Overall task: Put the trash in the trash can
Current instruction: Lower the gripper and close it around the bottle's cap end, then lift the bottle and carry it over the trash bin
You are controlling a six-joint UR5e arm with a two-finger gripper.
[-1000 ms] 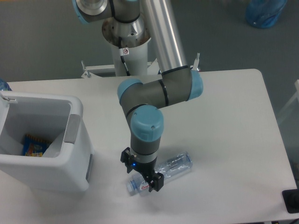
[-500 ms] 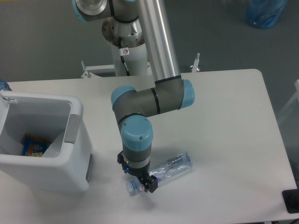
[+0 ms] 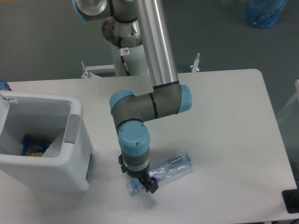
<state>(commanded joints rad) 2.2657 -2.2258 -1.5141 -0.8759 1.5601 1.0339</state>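
One clear plastic bottle (image 3: 163, 171) with a white-and-purple label lies on its side on the white bench (image 3: 224, 121), lower centre of the frame. It looks empty: light, slick, crushable, best taken across the body near the neck. The end effector (image 3: 141, 183) sits down over its cap end; whether the fingers grip cannot be told. One white boxy plastic bin (image 3: 42, 142) stands at left.

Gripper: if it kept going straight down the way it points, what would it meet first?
Most likely the clear plastic bottle, near its cap end, lying on the table under the gripper; contact isn't clear.
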